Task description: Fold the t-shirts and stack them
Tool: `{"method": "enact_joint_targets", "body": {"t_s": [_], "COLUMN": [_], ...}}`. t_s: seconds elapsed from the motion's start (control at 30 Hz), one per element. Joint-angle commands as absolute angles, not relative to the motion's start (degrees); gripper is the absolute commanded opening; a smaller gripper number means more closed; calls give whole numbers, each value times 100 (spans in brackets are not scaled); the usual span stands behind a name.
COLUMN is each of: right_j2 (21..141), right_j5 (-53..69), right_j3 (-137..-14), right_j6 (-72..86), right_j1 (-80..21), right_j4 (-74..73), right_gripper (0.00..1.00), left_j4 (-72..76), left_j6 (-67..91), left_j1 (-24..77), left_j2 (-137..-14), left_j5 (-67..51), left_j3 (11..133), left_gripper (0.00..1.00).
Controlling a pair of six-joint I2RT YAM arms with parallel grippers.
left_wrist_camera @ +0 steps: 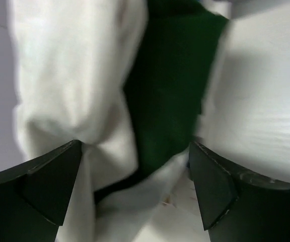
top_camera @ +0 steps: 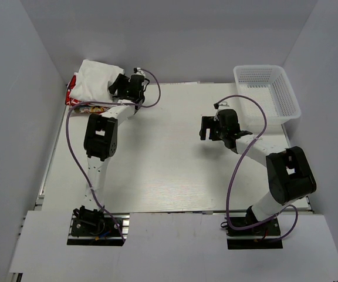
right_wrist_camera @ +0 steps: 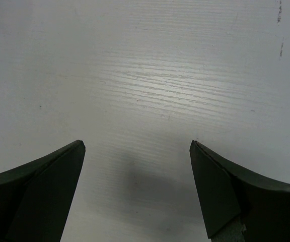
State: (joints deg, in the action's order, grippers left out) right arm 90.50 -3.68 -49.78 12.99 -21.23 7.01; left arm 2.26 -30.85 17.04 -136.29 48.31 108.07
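Here, a soft, rumpled heap of white t-shirts [top_camera: 91,79] is seen at the upper left of the top view, on the far left corner of the pale, wood-grained bench [top_camera: 169,170]. A strip of red print [top_camera: 75,98] is shown along the heap's lower left edge. The left hand [top_camera: 115,85] is placed at the heap's right edge. In the left wrist view its two dark, wedge-shaped fingers [left_wrist_camera: 49,176] are spread wide and released, with nothing pinched between them. Creased white cloth [left_wrist_camera: 69,80] with rounded folds is spread across the left and middle of that frame, a smooth dark green sleeve [left_wrist_camera: 167,91] is laid down its centre, and bare bench is seen at the right.

The right hand [top_camera: 206,128] is held over the bench right of centre in the top view, well apart from the t-shirts. In its own view its matte dark fingers are likewise parted and released above finely streaked grain. A white plastic mesh basket [top_camera: 291,100], rectangular with latticed walls, is set at the upper right.
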Motion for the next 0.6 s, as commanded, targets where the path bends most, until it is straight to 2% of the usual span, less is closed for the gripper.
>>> {"method": "enact_joint_targets", "body": {"t_s": [0.0,0.17,0.3,0.5,0.57], "right_j2": [9079,9044,9062,9114,9132], "right_j5": [-396,-395,-387,-369,-360], "right_j3": [-5098,-5089,-5080,-5089,-5115], "right_j6": [1239,1230,1204,1204,1195], "right_j1": [-2127,-2118,-2127,-2127,-2135], "right_j4": [712,721,703,729,703], "right_gripper": [90,90,90,90,90], "left_j4": [-622,-1081,-1500,-511,322], "left_j6": [-2515,-2048,-2643,-3295,-3690], "left_j1": [1793,1793,1907,2126,2197], "left_j2": [-12973,-12700,-12831,-12894,-12894], "left_j5": [3897,3366,3200,4270,4682], "left_j3": [10644,10775,10837,9871,9512], "left_gripper": [97,99,99,99,99]}}
